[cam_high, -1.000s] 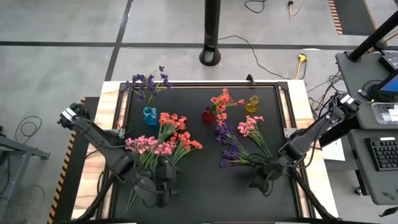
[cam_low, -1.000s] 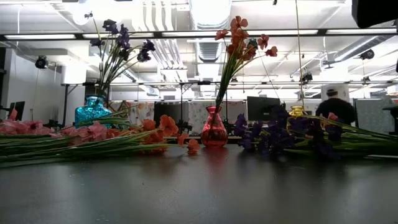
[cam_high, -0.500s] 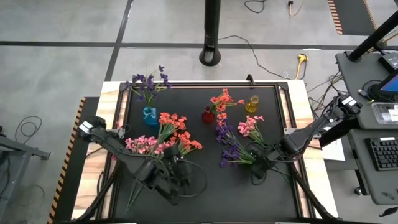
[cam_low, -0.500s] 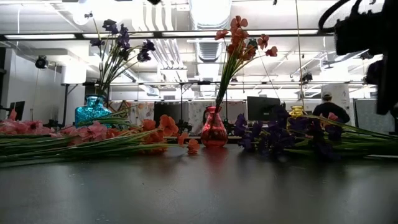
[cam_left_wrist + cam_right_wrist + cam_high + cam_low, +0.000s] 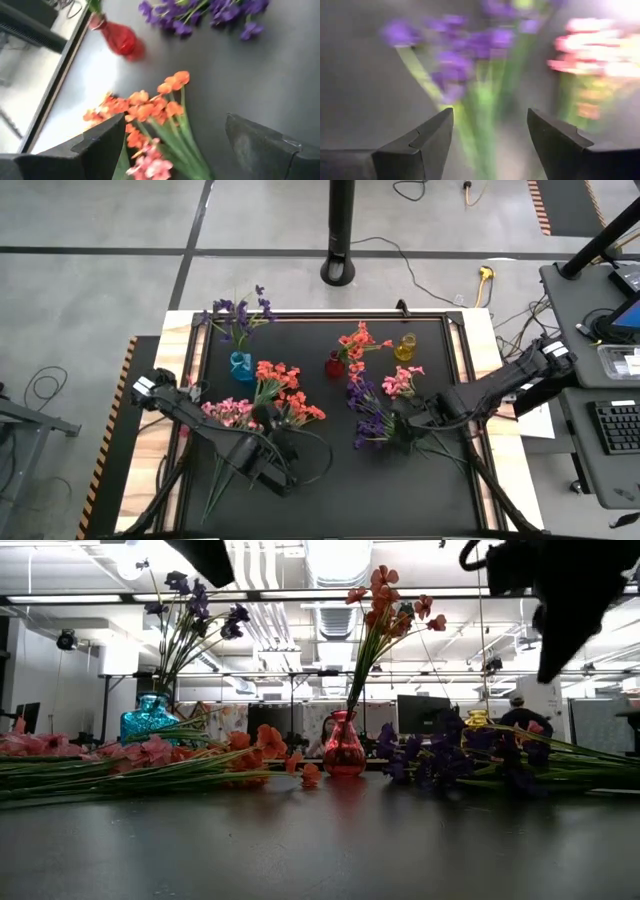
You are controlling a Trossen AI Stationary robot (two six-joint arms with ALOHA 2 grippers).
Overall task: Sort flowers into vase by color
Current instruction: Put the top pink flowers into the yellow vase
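Observation:
Loose sprigs lie flat on the black mat: pink [image 5: 233, 414] and coral [image 5: 285, 392] on the left, purple [image 5: 366, 416] and pink [image 5: 401, 383] on the right. A blue vase [image 5: 241, 366] holds purple sprigs, a red vase [image 5: 334, 365] holds coral ones, and a small yellow vase [image 5: 405, 347] stands beside it. My left gripper [image 5: 284, 442] hovers open over the coral sprigs [image 5: 155, 107]. My right gripper [image 5: 405, 430] hovers open over the stems of the purple sprigs [image 5: 470, 55]. Neither touches anything.
The three vases [image 5: 344, 747] stand in a row toward the far side of the mat. Bare mat [image 5: 340, 480] lies along the near edge between the arms. A wooden border [image 5: 482, 360] frames the mat. A pole base [image 5: 340, 272] stands on the floor beyond the table.
My left gripper has swung from the near edge toward the right and far side, up to the coral sprigs. My right gripper has moved from the near right toward the far and left, over the purple sprigs' stems. The flowers have stayed where they were.

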